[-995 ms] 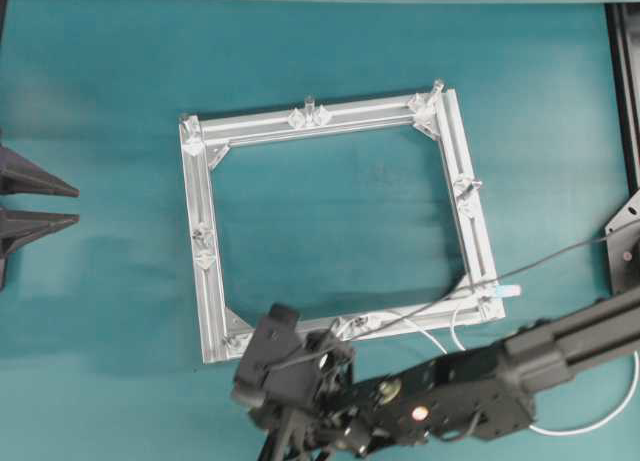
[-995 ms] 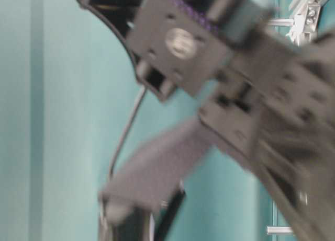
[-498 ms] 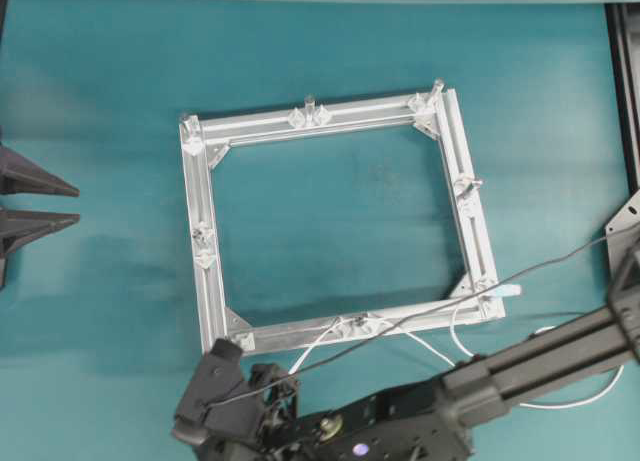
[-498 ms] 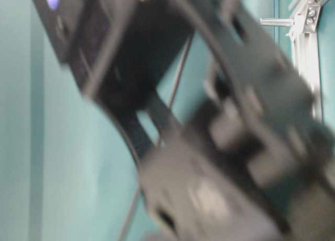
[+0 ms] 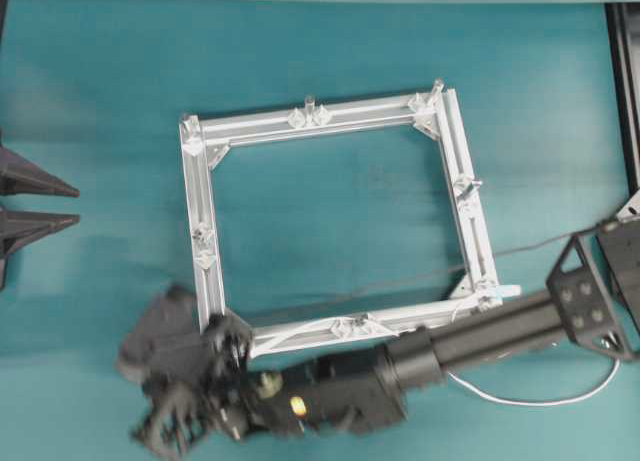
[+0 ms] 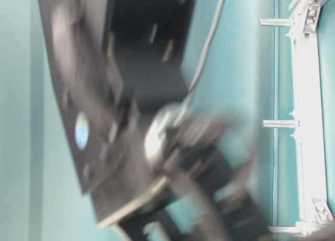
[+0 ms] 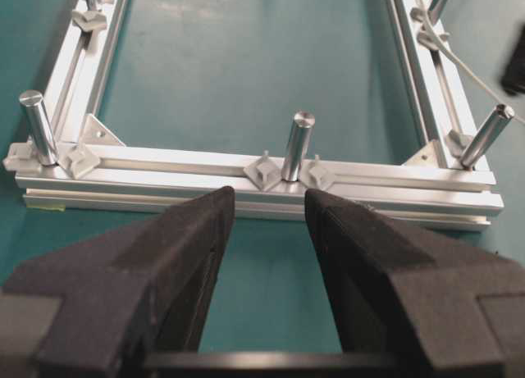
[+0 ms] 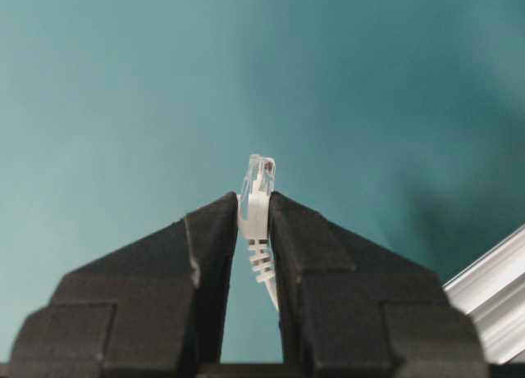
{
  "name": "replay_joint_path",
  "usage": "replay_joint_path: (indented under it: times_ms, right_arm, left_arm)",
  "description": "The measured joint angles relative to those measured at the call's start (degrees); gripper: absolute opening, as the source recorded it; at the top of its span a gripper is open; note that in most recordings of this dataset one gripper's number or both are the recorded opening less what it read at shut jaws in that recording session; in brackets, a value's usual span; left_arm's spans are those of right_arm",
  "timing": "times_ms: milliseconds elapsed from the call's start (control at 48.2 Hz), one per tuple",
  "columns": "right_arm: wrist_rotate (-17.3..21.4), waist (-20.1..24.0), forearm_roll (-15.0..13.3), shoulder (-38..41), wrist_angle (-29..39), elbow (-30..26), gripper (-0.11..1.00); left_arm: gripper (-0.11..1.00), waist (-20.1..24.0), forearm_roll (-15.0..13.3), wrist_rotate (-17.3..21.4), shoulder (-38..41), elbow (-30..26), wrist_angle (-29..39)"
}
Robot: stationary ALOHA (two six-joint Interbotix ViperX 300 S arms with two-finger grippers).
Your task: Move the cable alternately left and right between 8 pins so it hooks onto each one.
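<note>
Nearest, below the bottom-left corner of the frame (image 5: 325, 226), the right gripper (image 8: 254, 210) pinches the cable (image 8: 256, 206) just behind its clear plug, which sticks out past the fingertips over bare teal table (image 5: 100, 91). Seen from overhead, this gripper (image 5: 175, 421) is blurred and sits on the outer side of the frame's bottom-left corner, its arm stretching back to the right along and below the bottom rail. From there the cable (image 5: 530, 399) shows as a white loop on the table below the frame's bottom-right corner, and a stretch of it lies along the bottom rail near the middle pin.

Left of the frame, the left gripper (image 7: 269, 207) has its jaws spread wide with nothing between them, well apart from the left rail in the overhead view (image 5: 40, 206). Its camera looks across that rail to the pins (image 7: 299, 144), upright on small brackets.

Beyond, the frame lies flat on a teal cover that fills the table. At table level the right arm blurs most of the picture; the frame's rail (image 6: 309, 94) shows at the right edge.
</note>
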Motion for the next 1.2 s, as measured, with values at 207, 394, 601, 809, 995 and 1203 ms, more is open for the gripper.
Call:
replay_joint_path:
  times_ms: [207, 394, 601, 809, 995, 1203]
  right_arm:
    - [-0.18, -2.72, -0.09, 0.0, 2.55, -0.44, 0.15]
    - [-0.26, -4.13, -0.09, 0.0, 2.99, -0.44, 0.15]
    - [0.62, -5.8, -0.09, 0.0, 5.1, 0.35, 0.15]
    - [4.57, -6.68, -0.18, -0.09, 5.45, 4.48, 0.15]
    - [5.8, -6.42, -1.32, -4.13, 5.27, 10.37, 0.15]
    - [10.28, -6.86, -3.96, -8.88, 5.36, 17.84, 0.15]
  left_arm:
    - [0.53, 0.0, 0.0, 0.0, 0.0, -0.09, 0.09]
    - [0.53, 0.0, -0.09, 0.0, 0.0, 0.0, 0.0]
    - [0.53, 0.0, 0.0, 0.0, 0.0, 0.0, 0.0]
    - [0.53, 0.0, 0.0, -0.09, 0.0, 0.0, -0.09]
    - [0.53, 0.0, -0.09, 0.0, 0.0, 0.0, -0.09]
    - [0.53, 0.0, 0.0, 0.0, 0.0, 0.0, -0.09]
